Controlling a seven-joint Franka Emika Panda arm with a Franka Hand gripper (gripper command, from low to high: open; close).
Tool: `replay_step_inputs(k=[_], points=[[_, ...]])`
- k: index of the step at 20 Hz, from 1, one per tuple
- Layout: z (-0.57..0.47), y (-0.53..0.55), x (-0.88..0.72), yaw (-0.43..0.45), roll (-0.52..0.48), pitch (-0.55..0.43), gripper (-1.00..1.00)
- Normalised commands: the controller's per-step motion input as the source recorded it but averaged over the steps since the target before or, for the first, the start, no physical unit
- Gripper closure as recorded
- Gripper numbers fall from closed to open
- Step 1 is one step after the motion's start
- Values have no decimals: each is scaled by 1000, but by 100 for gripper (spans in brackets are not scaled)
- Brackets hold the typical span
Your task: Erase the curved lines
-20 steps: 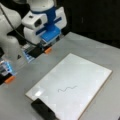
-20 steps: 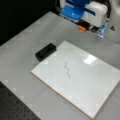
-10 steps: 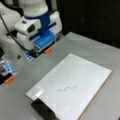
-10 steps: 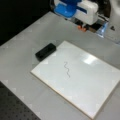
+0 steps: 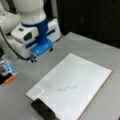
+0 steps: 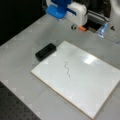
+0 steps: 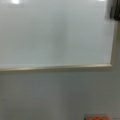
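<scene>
At a front view's left, the robot arm's gripper [image 5: 41, 50] hangs over the grey table [image 5: 100, 52], its white body and blue end piece just off the far edge of the white board [image 5: 82, 72], with an orange bit showing beneath it; its jaws are wide apart, and nothing shows in its hold. Further left on the table sits a small blue and orange object [image 5: 7, 71] I can't identify. Moving right, the board lies flat with a thin wood-coloured rim, and the curve lines [image 5: 67, 88] sit toward its near end as a single short dark wavy stroke, untouched and whole, well apart from the gripper. Just beside the board's near corner lies a black block [image 5: 42, 110], touching or almost touching the rim; it may be the eraser, though I can't be sure. The same layout shows in a front view from the opposite side: the block [image 6: 45, 51] on the left, the stroke [image 6: 67, 69] in the left half of the board [image 6: 95, 82], the gripper [image 6: 67, 12] at the top. The wrist view looks down on the board's rim [image 7: 62, 67] and bare table, with a dark shape [image 7: 115, 10] at the upper right corner. The stroke is only ink on a slick, stiff surface, so I'd judge it wipes off with light pressure; there's nothing to grasp in it, and the board itself looks light enough to slide if pushed sideways. I can read no brand, label or writing anywhere.
</scene>
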Motion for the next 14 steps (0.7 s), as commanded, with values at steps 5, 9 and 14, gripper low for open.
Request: replay_step_inputs(k=[5, 9, 14], points=[[11, -423, 315, 151, -64, 184, -100], [-48, -374, 295, 138, -37, 157, -100], [-107, -315, 204, 115, -8, 139, -100]])
